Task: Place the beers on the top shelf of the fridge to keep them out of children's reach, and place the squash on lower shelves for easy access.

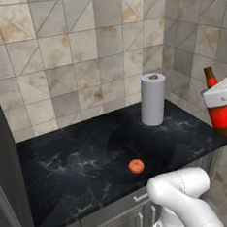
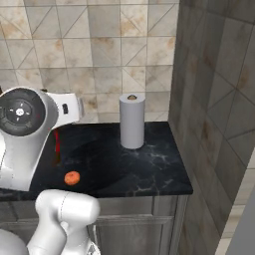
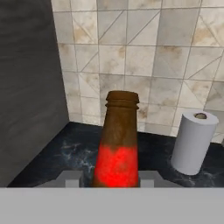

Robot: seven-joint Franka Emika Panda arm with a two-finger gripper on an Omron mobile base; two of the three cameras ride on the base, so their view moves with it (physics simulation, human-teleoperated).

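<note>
Left to right, then: squash [image 1: 136, 166] lies alone near the bench [image 1: 66, 163] front edge, paper roll [image 1: 152, 99] stands behind it, and our jaws pinch the brown bottle [image 1: 220, 107] upright, lifted off the right end. We judge there is open room above the bench.

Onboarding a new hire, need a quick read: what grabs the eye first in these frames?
The dark brown beer bottle with the red label, upright in the shut gripper, stands out most in the hand view. Next is the grey paper towel roll standing at the back of the black marble counter. The small orange-red squash lies alone near the counter's front edge.
</note>
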